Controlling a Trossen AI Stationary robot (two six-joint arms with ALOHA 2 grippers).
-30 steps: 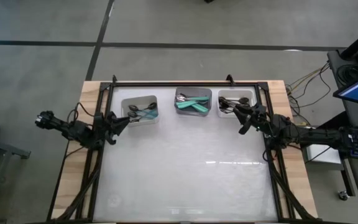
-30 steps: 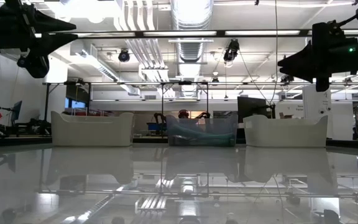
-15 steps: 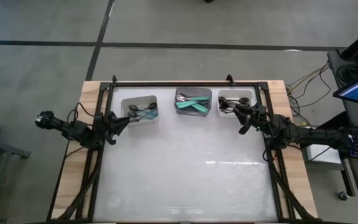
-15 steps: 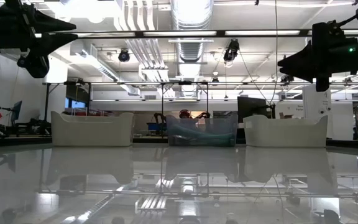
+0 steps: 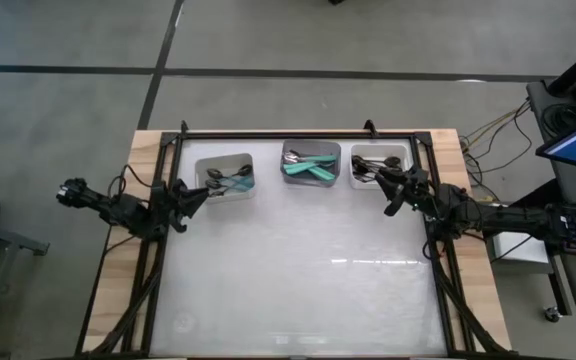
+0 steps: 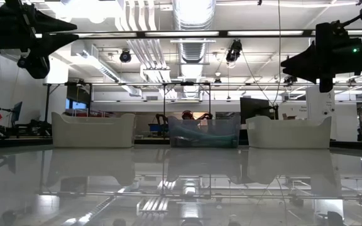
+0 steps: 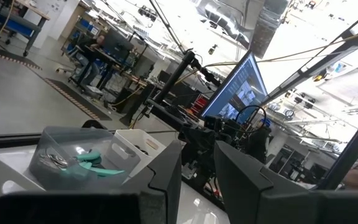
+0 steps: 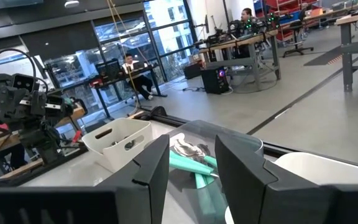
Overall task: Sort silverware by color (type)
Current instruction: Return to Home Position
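Observation:
All the spoons I see lie in three small bins along the table's far edge. In the high view the left bin [image 5: 225,177] holds dark and teal-handled spoons [image 5: 234,183]. The middle clear bin [image 5: 311,150] holds teal-handled spoons [image 5: 308,169] and some shiny ones. The right bin [image 5: 378,154] holds dark spoons [image 5: 365,168]. My left gripper [image 5: 198,195] hovers open above the table just near-left of the left bin. My right gripper [image 5: 388,190] hovers open over the near edge of the right bin. In both wrist views the fingers stand apart with nothing between them.
A dark frame rail [image 5: 298,134] runs round the glossy white table top [image 5: 298,270]. In the low view both grippers [image 6: 61,26] [image 6: 289,63] hang well above the surface, and the bins [image 6: 93,130] [image 6: 203,132] [image 6: 289,132] stand at the far edge. People sit at desks in the room beyond.

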